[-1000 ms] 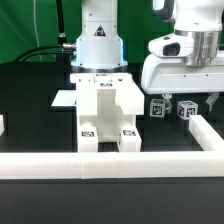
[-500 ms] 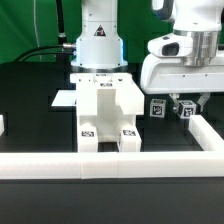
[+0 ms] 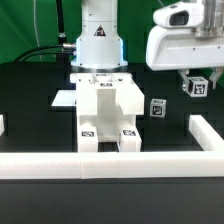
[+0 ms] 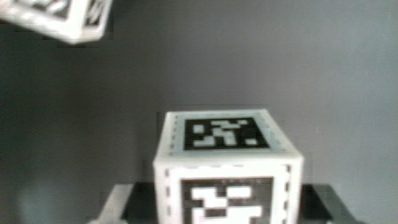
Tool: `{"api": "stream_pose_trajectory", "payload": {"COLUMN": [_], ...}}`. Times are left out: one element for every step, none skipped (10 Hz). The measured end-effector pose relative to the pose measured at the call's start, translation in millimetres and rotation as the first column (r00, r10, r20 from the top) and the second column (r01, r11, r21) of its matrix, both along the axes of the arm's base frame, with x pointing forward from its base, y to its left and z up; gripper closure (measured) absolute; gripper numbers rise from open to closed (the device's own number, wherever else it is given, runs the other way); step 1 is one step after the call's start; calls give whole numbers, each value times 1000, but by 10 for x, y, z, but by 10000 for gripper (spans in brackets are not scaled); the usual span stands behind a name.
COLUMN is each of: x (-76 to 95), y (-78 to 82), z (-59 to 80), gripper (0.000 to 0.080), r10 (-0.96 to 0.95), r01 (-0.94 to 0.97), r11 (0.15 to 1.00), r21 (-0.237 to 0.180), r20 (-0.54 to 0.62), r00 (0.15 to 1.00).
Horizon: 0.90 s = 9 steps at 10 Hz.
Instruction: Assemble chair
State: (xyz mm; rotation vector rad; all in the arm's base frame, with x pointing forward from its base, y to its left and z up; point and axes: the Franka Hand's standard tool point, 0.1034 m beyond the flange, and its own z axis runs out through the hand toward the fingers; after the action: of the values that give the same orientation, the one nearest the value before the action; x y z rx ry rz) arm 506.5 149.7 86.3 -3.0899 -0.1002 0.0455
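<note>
I'm gripping one tagged block (image 3: 198,89) in the gripper (image 3: 197,84), holding it above the table (image 3: 30,105). The chair body (image 3: 105,105) and the second block (image 3: 157,106) are sitting unjoined, so most of the assembly looks left to do.

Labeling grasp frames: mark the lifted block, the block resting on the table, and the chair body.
lifted block (image 3: 198,87), exterior view, tagged front face
resting block (image 3: 157,106), exterior view, tagged front face
chair body (image 3: 106,102), exterior view, front panel
</note>
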Motion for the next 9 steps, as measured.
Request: {"api": "stream_pose_trajectory", "payload": {"x": [133, 289, 412, 369, 359, 363, 379, 441, 505], "y": [-110, -253, -363, -322, -315, -331, -396, -617, -772], "z": [167, 295, 345, 306, 299, 299, 312, 371, 432], "gripper": [515, 515, 515, 515, 515, 515, 515, 515, 515], "r10": [6, 35, 24, 18, 20, 17, 68, 117, 117], "r01": [-6, -35, -24, -18, -20, -17, -68, -117, -117], "r11": [1000, 999, 1000, 1000, 1000, 1000, 998, 993, 993], "r21": [8, 16, 18, 17, 17, 16, 17, 16, 15], "r20": [-5, -4, 5, 4, 2, 2, 6, 16, 26], "r00": [1000, 999, 1000, 1000, 1000, 1000, 998, 993, 993]}}
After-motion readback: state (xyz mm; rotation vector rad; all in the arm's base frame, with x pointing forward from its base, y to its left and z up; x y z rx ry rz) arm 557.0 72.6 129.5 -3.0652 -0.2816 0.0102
